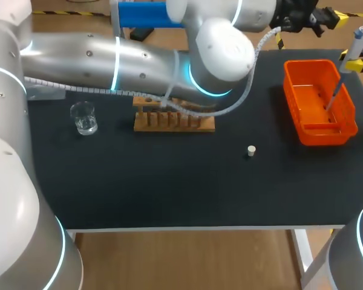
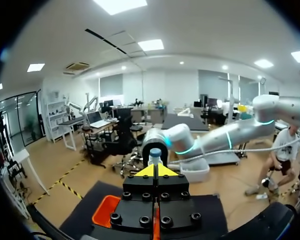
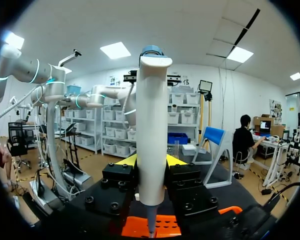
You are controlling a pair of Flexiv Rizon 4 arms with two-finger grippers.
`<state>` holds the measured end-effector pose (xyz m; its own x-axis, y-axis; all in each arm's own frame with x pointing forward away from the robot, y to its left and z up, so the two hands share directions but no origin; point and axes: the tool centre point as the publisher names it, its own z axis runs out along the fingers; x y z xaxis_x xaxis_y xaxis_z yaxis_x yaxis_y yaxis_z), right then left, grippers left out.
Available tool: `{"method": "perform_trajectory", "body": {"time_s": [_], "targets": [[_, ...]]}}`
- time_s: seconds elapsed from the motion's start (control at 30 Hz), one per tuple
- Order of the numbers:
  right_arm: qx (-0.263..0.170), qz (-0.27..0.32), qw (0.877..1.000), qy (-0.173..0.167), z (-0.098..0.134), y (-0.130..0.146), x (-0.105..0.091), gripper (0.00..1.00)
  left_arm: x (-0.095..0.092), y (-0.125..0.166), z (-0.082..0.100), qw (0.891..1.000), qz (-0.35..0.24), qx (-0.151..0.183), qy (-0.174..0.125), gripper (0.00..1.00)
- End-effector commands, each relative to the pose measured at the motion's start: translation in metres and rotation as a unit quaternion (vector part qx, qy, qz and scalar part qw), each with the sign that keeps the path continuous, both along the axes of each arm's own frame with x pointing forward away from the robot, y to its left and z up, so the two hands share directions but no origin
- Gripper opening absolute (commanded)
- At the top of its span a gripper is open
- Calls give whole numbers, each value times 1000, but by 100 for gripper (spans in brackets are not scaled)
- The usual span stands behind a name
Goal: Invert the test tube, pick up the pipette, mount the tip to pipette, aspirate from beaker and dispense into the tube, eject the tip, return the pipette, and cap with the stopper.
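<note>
Fingers point(image 3: 126, 161) of the right gripper point(image 3: 151, 164) are clamped on the pipette point(image 3: 151, 115) over the far-right orange bin point(image 1: 292, 103), looks like light, stiff, slick plastic, best held mid-body imo.

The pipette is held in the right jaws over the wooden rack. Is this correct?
Not quite. The pipette is held in the jaws of the right gripper, but over the orange bin, not the wooden rack. The head view shows it.
</note>
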<state>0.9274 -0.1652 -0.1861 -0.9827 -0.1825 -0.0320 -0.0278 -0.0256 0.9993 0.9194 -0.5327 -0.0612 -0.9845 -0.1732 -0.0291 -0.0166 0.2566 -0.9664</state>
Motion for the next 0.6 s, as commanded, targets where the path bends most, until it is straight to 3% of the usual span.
{"method": "perform_trajectory", "body": {"time_s": [0.03, 0.17, 0.6], "targets": [[-2, -1, 1000, -1, 1, 0, -1, 0, 7, -11, -4, 998, -17, -54, -19, 0], [-2, -1, 1000, -1, 1, 0, -1, 0, 9, -17, -4, 998, -27, -55, -29, 0], [-2, -1, 1000, -1, 1, 0, -1, 0, 11, -29, -10, 998, -37, -56, -16, 0]]}}
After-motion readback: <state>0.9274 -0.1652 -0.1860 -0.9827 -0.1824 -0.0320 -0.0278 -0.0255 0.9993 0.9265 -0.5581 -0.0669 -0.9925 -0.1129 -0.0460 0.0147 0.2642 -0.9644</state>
